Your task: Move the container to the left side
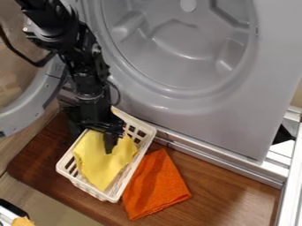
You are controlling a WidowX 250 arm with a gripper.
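Before Anything Slides, Get a Sure Hold

While the claw [110, 138] hangs down over the upper part of the white basket [87, 187], right at the yellow cloth [103, 163] inside, I cannot tell whether it is apart, together or clamped on something. The basket, the container in this task, sits at a diagonal on the wooden board [224, 187], left of centre in the camera view, with the orange cloth [156, 190] close along its right-hand long side.

The step in hand looks like securing the basket for its shift left. A good hold takes in 1 stiff wall or the rim, not the yellow cloth alone; soft fabric would probably just lift out and leave the basket behind. If the cloth gets in the way, seating the claw on a bare stretch of lattice should work better.

From there, a low, slow move makes sense. The basket looks light and open-sided, so a push at 1 end would likely swing it round rather than carry it straight. A slight lift should help it part from the orange cloth without dragging it. The 2 things to watch on the left are the board's edge and the open round door [20, 121]; easing off before either seems wise.
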